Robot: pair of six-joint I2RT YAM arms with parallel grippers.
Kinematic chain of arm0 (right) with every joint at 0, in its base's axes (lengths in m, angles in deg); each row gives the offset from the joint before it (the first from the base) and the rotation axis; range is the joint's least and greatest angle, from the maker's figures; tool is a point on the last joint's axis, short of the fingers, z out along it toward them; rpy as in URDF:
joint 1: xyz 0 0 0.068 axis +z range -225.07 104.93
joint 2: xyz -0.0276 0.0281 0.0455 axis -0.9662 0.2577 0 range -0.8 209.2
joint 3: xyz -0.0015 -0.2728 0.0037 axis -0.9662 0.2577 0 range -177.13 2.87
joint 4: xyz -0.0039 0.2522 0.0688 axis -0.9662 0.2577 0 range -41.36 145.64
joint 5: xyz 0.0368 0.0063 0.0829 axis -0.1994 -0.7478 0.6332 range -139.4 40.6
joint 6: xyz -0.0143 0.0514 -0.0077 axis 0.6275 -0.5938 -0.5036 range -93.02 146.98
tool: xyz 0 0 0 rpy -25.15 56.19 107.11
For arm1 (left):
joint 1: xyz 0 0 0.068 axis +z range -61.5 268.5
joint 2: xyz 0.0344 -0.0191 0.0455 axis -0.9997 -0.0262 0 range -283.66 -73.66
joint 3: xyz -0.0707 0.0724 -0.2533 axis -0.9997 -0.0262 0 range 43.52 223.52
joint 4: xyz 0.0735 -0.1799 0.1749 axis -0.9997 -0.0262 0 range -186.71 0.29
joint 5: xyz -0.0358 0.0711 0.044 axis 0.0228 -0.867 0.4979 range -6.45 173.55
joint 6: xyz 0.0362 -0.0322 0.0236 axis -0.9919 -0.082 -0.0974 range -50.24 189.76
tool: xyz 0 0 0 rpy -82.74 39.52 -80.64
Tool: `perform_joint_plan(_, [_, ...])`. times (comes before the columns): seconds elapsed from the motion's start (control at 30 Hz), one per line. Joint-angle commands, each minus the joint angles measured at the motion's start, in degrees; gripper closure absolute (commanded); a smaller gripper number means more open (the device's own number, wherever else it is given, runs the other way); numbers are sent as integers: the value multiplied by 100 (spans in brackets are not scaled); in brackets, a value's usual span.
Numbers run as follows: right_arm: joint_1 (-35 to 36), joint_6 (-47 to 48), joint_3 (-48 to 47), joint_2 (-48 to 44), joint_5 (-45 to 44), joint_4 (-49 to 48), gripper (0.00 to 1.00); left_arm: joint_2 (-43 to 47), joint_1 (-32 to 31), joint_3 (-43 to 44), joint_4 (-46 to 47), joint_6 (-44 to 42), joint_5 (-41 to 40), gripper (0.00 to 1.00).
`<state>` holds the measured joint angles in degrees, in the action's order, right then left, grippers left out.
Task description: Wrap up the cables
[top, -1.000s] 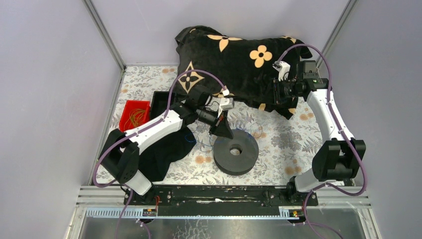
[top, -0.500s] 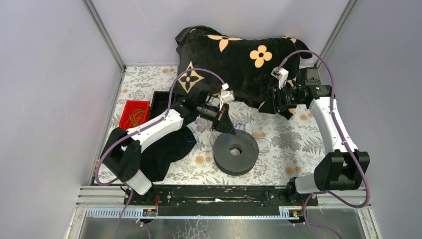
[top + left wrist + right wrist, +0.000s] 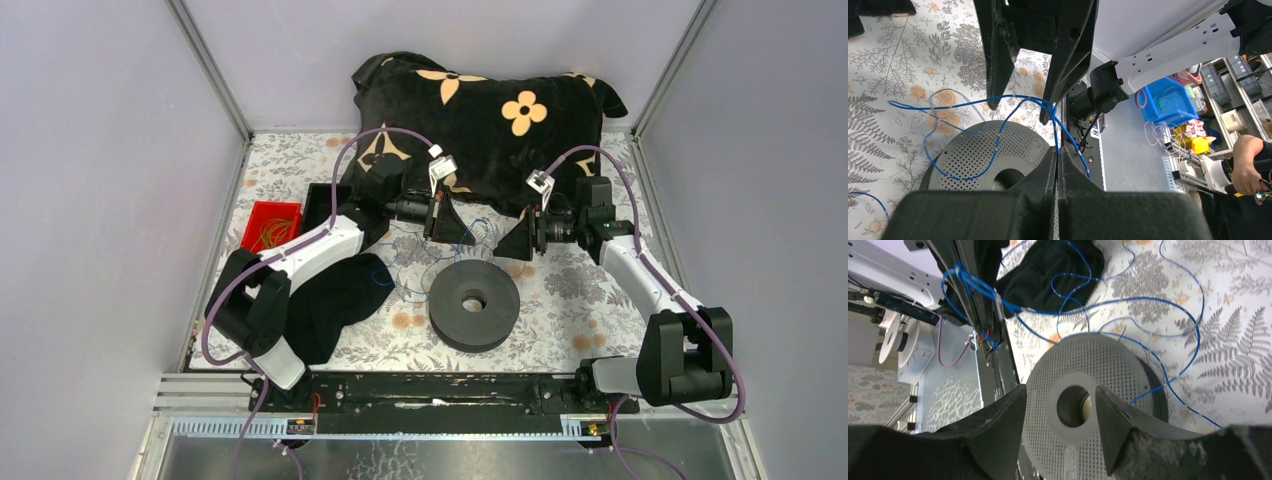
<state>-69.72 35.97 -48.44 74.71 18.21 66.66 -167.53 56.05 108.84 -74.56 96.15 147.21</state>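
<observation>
The thin blue cables (image 3: 398,283) lie in loose loops on the floral table, around and across the black disc spool (image 3: 474,301). My left gripper (image 3: 458,232) hangs behind the spool, shut on a blue cable strand (image 3: 1055,136), which sticks out from between its closed fingertips (image 3: 1058,150) and bends over in slack loops. My right gripper (image 3: 512,244) faces it from the right, open and empty. The slack loops pass across its two fingertips in the left wrist view. In the right wrist view the open right gripper (image 3: 1060,395) frames the spool (image 3: 1118,375), and the cable (image 3: 1013,307) runs to the left gripper.
A black blanket with tan flowers (image 3: 480,115) fills the back. A black cloth (image 3: 335,300) lies left of the spool. A red bin (image 3: 270,228) of orange strands and a black tray (image 3: 320,205) stand at the left. Grey walls enclose the table.
My right arm has swung down and left, from over the blanket to face the left gripper. My left gripper has moved back and up from the spool with the cable.
</observation>
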Motion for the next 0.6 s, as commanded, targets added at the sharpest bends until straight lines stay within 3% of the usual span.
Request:
perform_joint_plan(0.0, [257,-1633,414,-49,87,-2911,40,-70,15,-128,922,580,70,100])
perform_joint_plan(0.13, [461,-2184,636,50,-126,-3771,38,-81,13,-139,974,635,48,100])
perform_joint_plan(0.4, [785,-2495,705,193,-613,-4501,39,-71,23,-218,1288,898,102,100])
perform_joint_plan(0.47, [803,-2486,662,197,-595,-4504,48,-54,19,-223,1288,902,84,100])
perform_joint_plan(0.57, [808,-2168,614,88,-658,-4125,77,-30,54,-243,1289,911,47,100])
